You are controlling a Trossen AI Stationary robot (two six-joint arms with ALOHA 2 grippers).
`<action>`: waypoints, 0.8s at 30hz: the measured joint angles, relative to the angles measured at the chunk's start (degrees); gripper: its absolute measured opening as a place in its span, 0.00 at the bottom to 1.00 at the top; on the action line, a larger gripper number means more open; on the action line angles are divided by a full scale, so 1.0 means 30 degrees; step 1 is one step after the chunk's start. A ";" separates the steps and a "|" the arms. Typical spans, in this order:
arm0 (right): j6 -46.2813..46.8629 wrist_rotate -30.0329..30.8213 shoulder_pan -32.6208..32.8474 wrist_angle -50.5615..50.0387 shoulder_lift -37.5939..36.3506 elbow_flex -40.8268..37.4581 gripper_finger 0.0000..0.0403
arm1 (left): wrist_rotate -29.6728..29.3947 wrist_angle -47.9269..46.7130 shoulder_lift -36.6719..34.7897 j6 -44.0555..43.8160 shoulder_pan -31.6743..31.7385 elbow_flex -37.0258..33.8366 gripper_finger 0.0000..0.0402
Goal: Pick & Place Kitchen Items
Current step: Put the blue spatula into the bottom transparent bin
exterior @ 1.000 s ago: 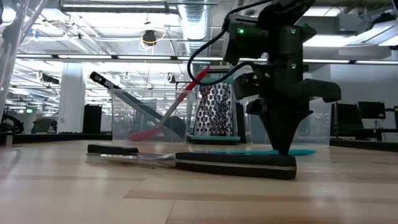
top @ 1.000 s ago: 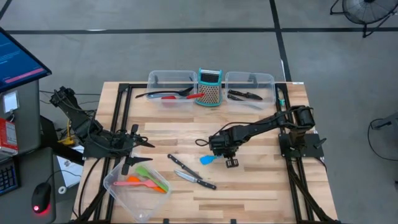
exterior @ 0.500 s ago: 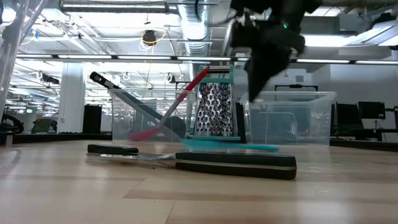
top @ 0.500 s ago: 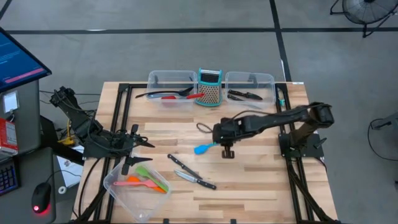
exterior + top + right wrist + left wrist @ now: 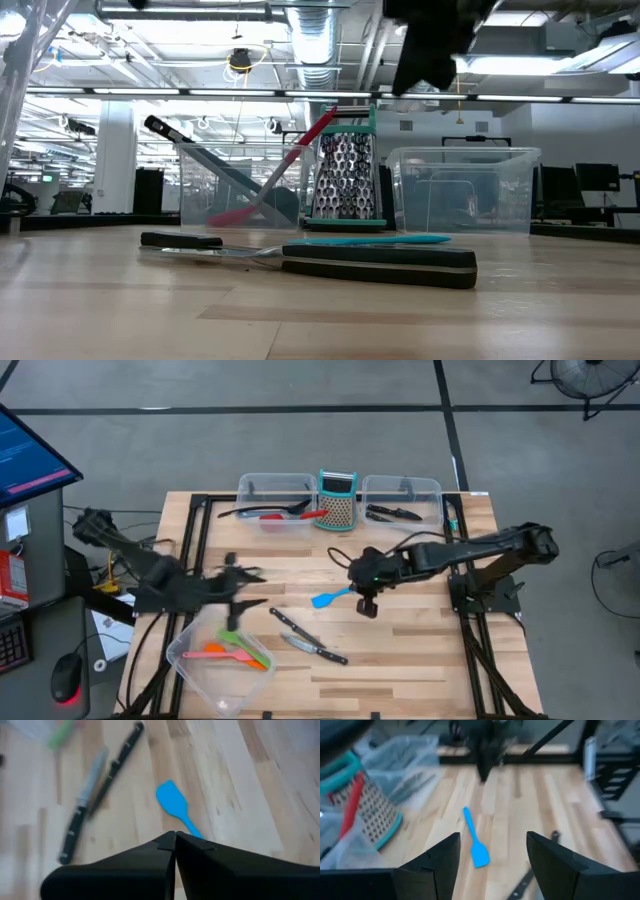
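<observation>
Since 1 second ago the right gripper (image 5: 366, 604) has lifted off the blue spatula (image 5: 329, 598); its fingers are closed, empty. The spatula lies beside it. The left gripper (image 5: 243, 577), open, approaches; the arms might collide.

Lighting even and bright; source is overhead. Low view shows rows of ceiling strip lights (image 5: 120, 92) in the room behind, slightly blown out. Shadows on the table (image 5: 400, 660) are short and soft in the high view.

High view: sharp overall, except the left arm (image 5: 190, 588), which is smeared by motion blur. Low view: the near knife (image 5: 380, 266) is crisp; the dark arm at the top is blurred. Left wrist view: soft throughout, grater (image 5: 367, 812) and blue spatula (image 5: 476, 842) both fuzzy. Right wrist view: knives (image 5: 95, 795) streaked, table grain blurred.
</observation>
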 joint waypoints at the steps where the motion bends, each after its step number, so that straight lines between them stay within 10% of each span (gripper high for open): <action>1: 0.0210 -0.0018 0.0182 0.0167 -0.0240 0.0000 0.02 | 0.0673 0.0352 0.0708 0.0002 0.0800 0.0000 0.53; 24: 0.1947 0.2481 0.3870 0.0437 -0.2302 0.0007 0.01 | 0.8045 1.4398 1.4791 0.4154 0.7798 0.0000 0.75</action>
